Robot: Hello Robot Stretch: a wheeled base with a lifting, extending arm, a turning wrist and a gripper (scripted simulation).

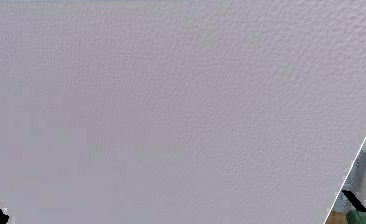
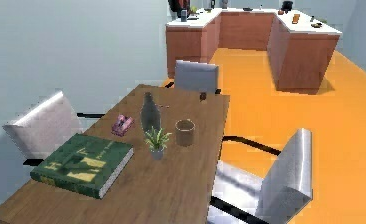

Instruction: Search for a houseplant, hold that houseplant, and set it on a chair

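**A:** Where is the houseplant found?

**B:** A small green houseplant [image 2: 157, 140] in a pale pot is seen standing near the middle of the wooden table [image 2: 196, 172]. It is just beside a brown cup [image 2: 184, 131] and a tall dark vase [image 2: 150, 112]. A small pink thing [image 2: 122, 124] lies near the vase, and a green book [image 2: 83, 165] lies farther toward the arm side view's left.

**A:** And the gripper?

**B:** Its state cannot be told from these pictures.

**A:** What is judged most likely to go wrong?

**B:** The plant is crowded. If it is approached carelessly, the cup or the vase could be knocked over. The light pot itself could be tipped before it is gripped. A pale chair back is also faced closely in the forward view, so a bump could be caused by any drive straight ahead.

**A:** And the placing?

**B:** White chairs are seen at the table's left [image 2: 41, 122], at its far end [image 2: 196, 75] and at its near right [image 2: 281, 180]. If the pot is set near a seat's edge, it could topple off.
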